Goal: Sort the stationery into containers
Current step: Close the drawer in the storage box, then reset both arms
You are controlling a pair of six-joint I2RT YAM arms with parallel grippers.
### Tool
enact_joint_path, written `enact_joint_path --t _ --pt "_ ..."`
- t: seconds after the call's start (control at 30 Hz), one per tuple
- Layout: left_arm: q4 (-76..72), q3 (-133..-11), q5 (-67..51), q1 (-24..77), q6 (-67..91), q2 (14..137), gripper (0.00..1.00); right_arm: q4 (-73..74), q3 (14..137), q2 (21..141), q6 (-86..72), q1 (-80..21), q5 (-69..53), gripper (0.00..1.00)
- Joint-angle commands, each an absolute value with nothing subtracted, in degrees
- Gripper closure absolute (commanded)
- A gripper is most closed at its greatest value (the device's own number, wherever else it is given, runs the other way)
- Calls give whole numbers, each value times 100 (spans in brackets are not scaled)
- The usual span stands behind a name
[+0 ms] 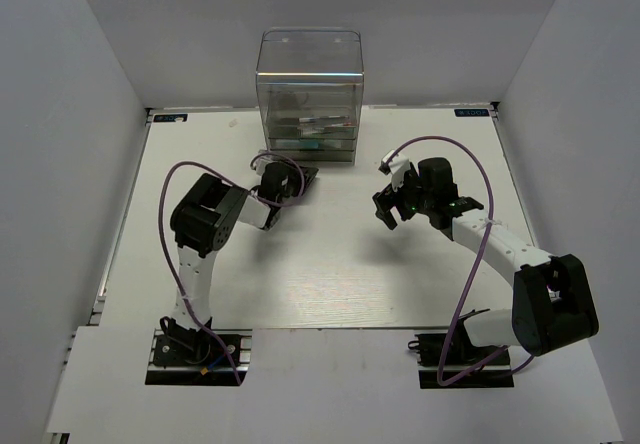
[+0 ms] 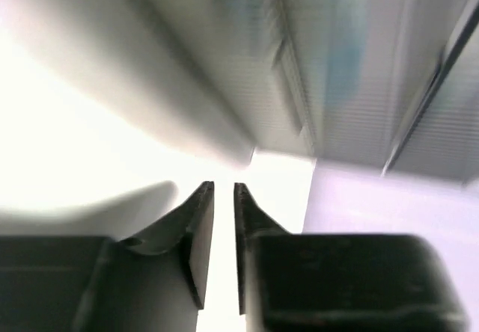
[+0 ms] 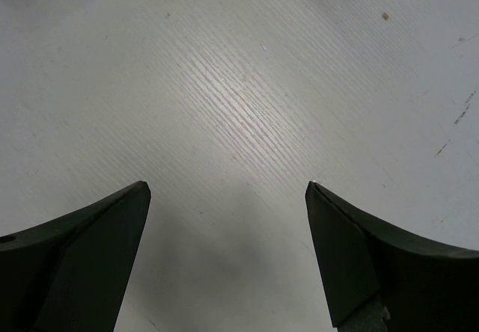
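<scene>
While my left claw (image 2: 223,187) points at the clear cabinet (image 1: 310,64) from its near left corner, its two fingers stand only a narrow slit apart, and bright table (image 1: 330,264) shows through that slit with nothing held in it. From my left wrist the cabinet's ribbed see-through drawers (image 2: 299,85) fill the view just ahead, too blurred to pick out single pieces, though a pale blue smear (image 2: 346,70) shows behind the plastic. From above, the cabinet stands upright at the far middle of the table, against the back wall. Thin pens (image 1: 325,123) with a touch of red lie flat in one of the upper shallow drawers, and a teal piece (image 1: 316,145) sits in the second drawer from the bottom. I cannot tell how many pieces each drawer holds. My right claw (image 3: 227,188) hangs over bare white table to the right of the cabinet, well apart from it. Its fingers are spread wide and grip nothing, with only the grained tabletop between them.
</scene>
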State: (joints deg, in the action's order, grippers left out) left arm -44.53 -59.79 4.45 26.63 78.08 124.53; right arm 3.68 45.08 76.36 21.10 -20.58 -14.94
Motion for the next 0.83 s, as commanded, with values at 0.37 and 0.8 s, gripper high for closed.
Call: enact_joint_path --t 0.37,0.8 --pt "-2035 -4790 -1372 2856 4960 9152 33 255 4676 7497 1442 -2030 -1495 10" --pt "914 -3349 334 2856 3094 4355 0 106 4632 7321 1011 -2021 -1160 10"
